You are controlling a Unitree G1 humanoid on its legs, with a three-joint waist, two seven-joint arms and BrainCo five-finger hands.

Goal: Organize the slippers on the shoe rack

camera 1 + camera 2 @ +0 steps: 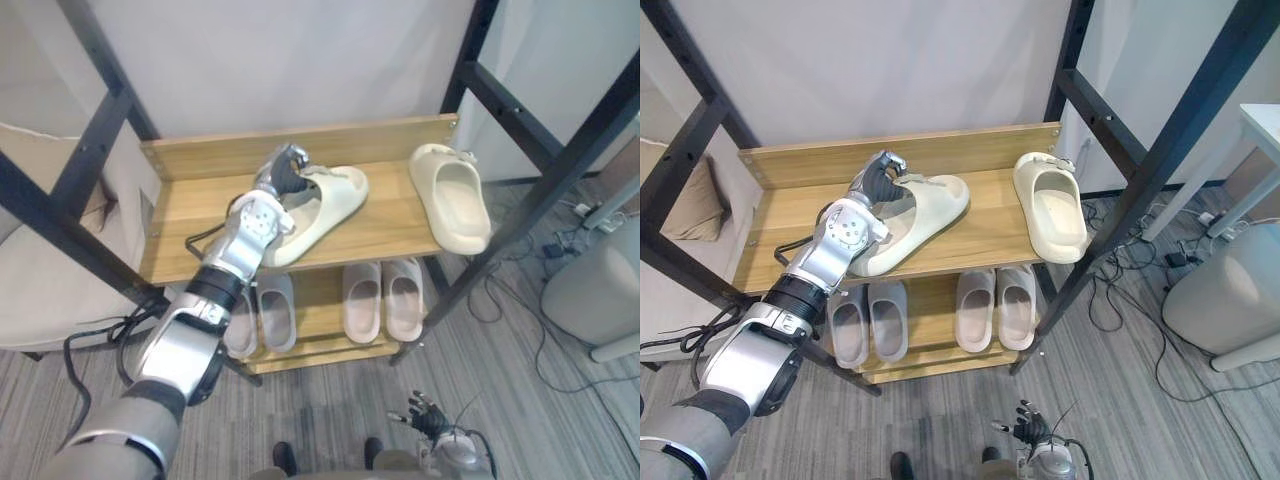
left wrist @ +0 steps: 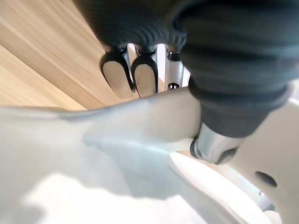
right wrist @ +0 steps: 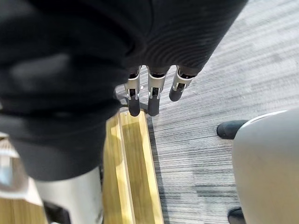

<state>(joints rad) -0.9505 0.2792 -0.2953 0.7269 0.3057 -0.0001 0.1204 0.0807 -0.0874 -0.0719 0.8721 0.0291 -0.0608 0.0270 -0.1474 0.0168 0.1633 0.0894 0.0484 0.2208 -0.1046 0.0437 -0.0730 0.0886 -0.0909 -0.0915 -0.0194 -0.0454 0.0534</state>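
Observation:
A cream slipper lies slanted on the top shelf of the wooden shoe rack, toe toward the back right. My left hand sits on its strap end. In the left wrist view its fingers and thumb curl round the slipper's strap. The matching cream slipper lies at the shelf's right end, its heel past the front edge. My right hand hangs low near the floor in front of the rack, its fingers straight and holding nothing.
On the lower shelf stand a grey pair and a beige pair. Black frame posts flank the rack. A beige cushion is at the left. At the right are a grey bin and floor cables.

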